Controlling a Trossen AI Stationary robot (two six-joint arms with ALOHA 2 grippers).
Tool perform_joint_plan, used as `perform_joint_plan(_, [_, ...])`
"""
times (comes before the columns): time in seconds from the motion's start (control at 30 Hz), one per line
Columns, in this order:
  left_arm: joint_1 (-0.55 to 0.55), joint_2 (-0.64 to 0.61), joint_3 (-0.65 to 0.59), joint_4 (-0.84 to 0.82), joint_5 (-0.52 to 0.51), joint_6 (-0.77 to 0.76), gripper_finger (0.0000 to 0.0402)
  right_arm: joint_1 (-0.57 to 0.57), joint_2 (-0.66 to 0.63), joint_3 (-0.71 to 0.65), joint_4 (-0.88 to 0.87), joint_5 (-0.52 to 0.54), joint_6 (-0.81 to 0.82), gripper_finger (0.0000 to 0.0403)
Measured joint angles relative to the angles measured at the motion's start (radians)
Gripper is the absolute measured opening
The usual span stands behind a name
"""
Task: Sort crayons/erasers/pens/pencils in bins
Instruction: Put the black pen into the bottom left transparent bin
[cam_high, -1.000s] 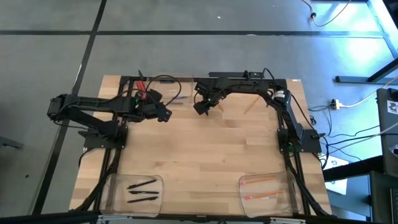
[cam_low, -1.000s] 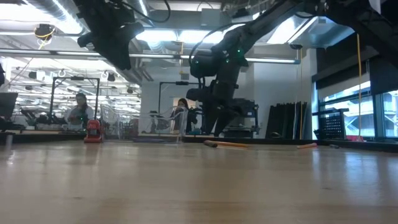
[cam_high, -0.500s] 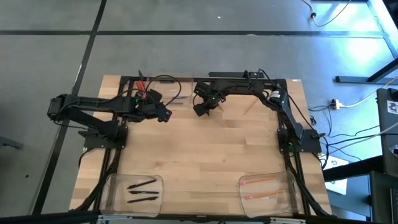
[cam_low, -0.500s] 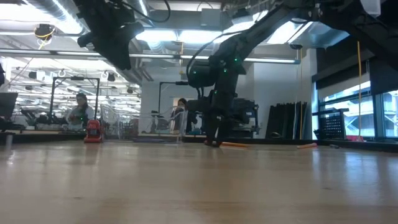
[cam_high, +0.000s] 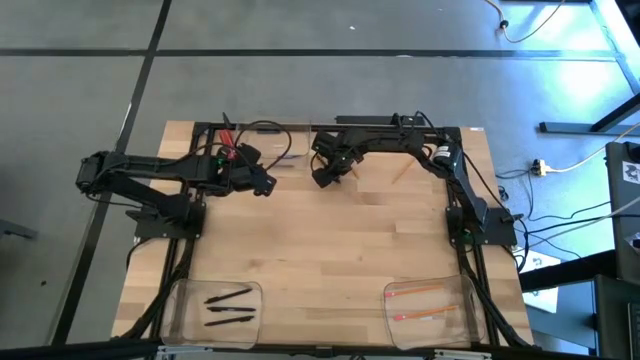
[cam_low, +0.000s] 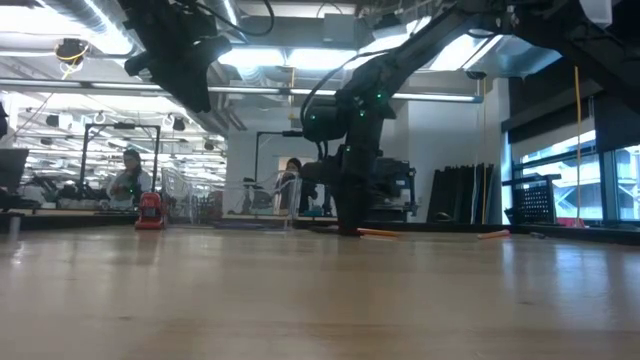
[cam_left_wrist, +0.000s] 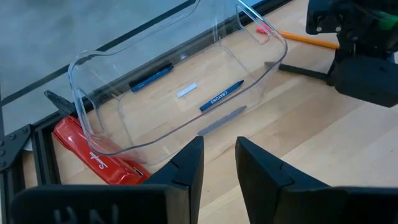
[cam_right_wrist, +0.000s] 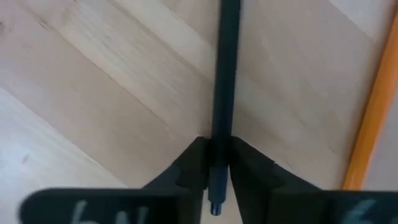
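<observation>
Right wrist view: right gripper (cam_right_wrist: 215, 163) was down at the tabletop (cam_high: 330, 240), fingers pinched narrow on a black pen (cam_right_wrist: 224, 81), w/ a pencil (cam_right_wrist: 368, 118) lying just beside. High view put it at the far edge, near centre. Left gripper (cam_left_wrist: 219, 163) hovered w/ a small gap btwn fingers, holding nothing, near the far bin (cam_left_wrist: 112, 127) containing two crayons (cam_left_wrist: 221, 96). Near-edge bins: left one (cam_high: 180, 300) had pens (cam_high: 228, 296), right one (cam_high: 452, 290) had pencils (cam_high: 420, 288).

Wooden table (cam_high: 330, 250) with three clear bins

Pens bin (cam_high: 218, 312) and pencils bin (cam_high: 432, 309) sit at near corners; crayon bin (cam_left_wrist: 180, 93) and loose pencil (cam_high: 404, 169) at the far edge.
</observation>
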Motion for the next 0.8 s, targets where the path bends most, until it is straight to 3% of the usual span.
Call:
perform_joint_plan(0.17, [0.000, 0.000, 0.000, 0.000, 0.000, 0.000, 0.0085, 0.000, 0.000, 0.000, 0.000, -0.003, -0.046, 0.0024])
perform_joint_plan(0.43, [0.000, 0.000, 0.000, -0.001, 0.000, 0.001, 0.0085, 0.006, -0.001, 0.000, -0.035, -0.054, -0.052, 0.0034])
perform_joint_plan(0.8, [0.000, -0.007, 0.000, -0.008, 0.023, 0.081, 0.0085, 0.100, -0.062, 0.034, -0.108, -0.072, -0.062, 0.0034])
